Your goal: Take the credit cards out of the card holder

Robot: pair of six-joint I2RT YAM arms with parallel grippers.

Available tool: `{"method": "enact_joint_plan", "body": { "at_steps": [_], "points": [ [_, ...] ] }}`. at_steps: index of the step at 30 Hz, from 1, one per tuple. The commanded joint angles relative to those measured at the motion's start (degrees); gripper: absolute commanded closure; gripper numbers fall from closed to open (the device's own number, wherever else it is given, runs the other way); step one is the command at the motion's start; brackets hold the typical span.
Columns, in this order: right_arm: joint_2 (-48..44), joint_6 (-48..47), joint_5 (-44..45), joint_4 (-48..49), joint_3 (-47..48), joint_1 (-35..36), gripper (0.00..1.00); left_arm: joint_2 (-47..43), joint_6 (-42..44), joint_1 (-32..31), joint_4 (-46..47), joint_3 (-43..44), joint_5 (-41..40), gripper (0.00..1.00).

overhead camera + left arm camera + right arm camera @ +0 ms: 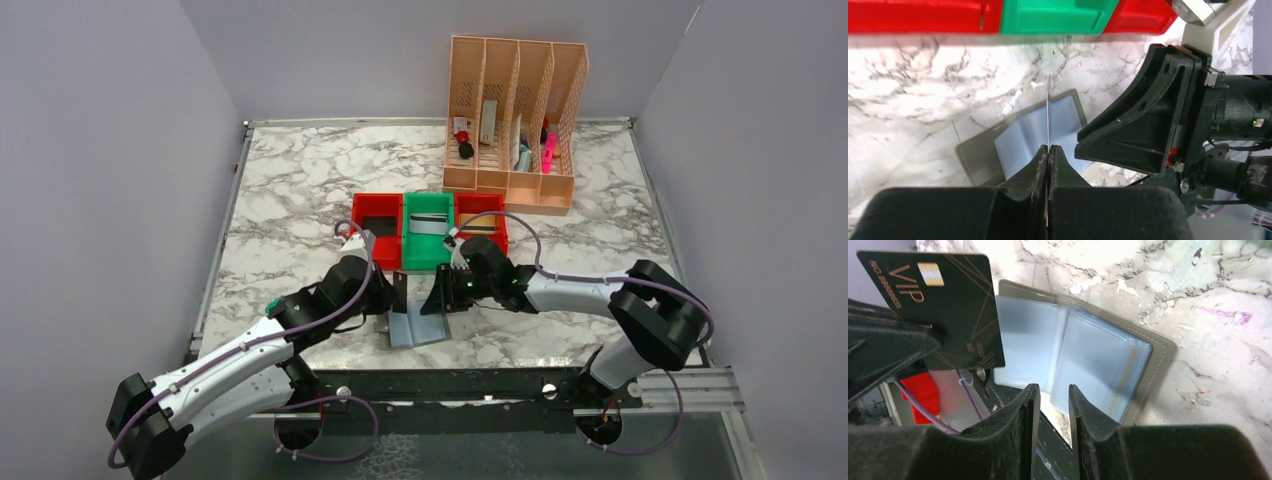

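The card holder (418, 328) lies open on the marble near the table's front edge, its light blue pockets (1088, 355) facing up and its grey cover (973, 155) showing round them. My left gripper (1048, 148) is shut on a black credit card marked VIP (943, 310). It holds the card upright just above the holder, and in the left wrist view the card (1048, 110) shows edge-on. My right gripper (1050, 387) hovers over the holder's back edge, open a little with nothing between its fingers. In the top view the two grippers (400, 298) (440, 300) stand close together over the holder.
Three small bins stand just behind the holder: red (377, 215), green (428, 235) and red (483, 222), each with something flat inside. A tall peach slotted organiser (515, 120) stands at the back right. The table's front rail (450, 385) is close in front of the holder.
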Motion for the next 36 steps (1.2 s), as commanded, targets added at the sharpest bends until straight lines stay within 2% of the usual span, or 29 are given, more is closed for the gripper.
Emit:
{"method": "enact_joint_plan", "body": {
  "at_steps": [1, 6, 11, 17, 23, 28, 36],
  "points": [
    [-5.01, -2.73, 5.35, -4.08, -0.26, 0.1, 0.67, 0.47, 8.57, 0.16, -2.33, 4.78, -5.86, 1.0],
    [-10.22, -4.87, 11.13, -7.67, -0.87, 0.1, 0.67, 2.55, 18.16, 0.13, -3.55, 9.12, -13.34, 1.0],
    [-14.93, -7.47, 17.23, -11.18, -1.22, 0.1, 0.66, 5.98, 31.28, 0.11, -3.28, 12.9, -23.01, 1.0],
    [-19.31, -9.93, 23.45, -14.02, -1.74, 0.1, 0.65, 9.91, 59.24, 0.1, 4.8, 12.3, -22.12, 1.0],
    [-22.74, -12.22, 28.12, -17.14, -1.63, 0.1, 0.64, 12.3, 82.72, 2.97, 11.2, 10.69, -13.7, 1.0],
    [-25.48, -13.01, 31.99, -19.06, -2.31, 0.1, 0.63, 15.32, 92.98, 10.29, 9.31, 13.81, -1.3, 1.0],
    [-27.47, -11.83, 35.33, -20.94, -3.35, 0.1, 0.63, 23.31, 107.71, 17.58, 10.6, 16.34, 13.41, 1.0]
  ]
}}
